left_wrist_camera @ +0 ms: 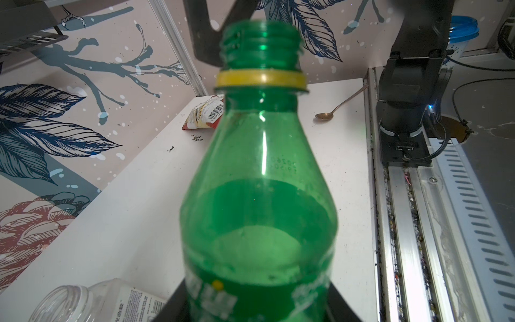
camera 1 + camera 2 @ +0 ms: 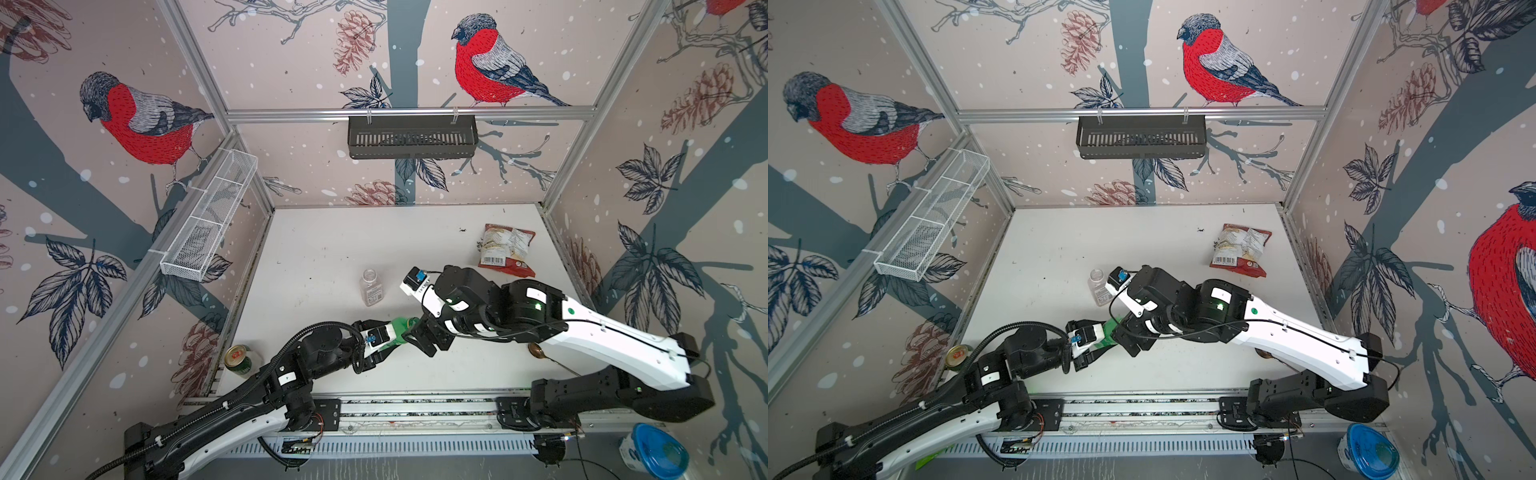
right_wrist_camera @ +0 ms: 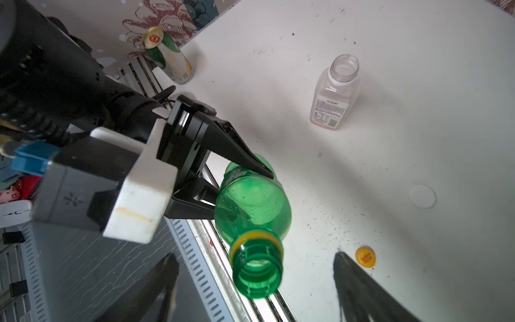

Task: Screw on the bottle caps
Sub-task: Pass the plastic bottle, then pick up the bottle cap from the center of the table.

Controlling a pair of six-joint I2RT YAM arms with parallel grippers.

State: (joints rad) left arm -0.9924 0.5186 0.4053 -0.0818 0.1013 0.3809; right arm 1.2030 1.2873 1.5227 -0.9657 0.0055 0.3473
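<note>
the translucent green plastic bottle (image 3: 252, 203) is held off the counter (image 3: 418, 125) near its front edge. it is tilted, its long axis running from the left claw (image 3: 242, 189), which pinches the labelled body, toward the right claw (image 3: 255, 254). its threaded mouth is bare and sits between the right claw's spread fingers, which touch nothing. the small orange-yellow round plastic screw cap (image 3: 365, 257) lies flat on the counter near one of those fingers, so the right arm is the nearer. likely next: drop to that cap. the white round cap (image 3: 422, 196) and the upright, uncapped clear squarish plastic bottle (image 3: 333, 92) lie farther in.
</note>
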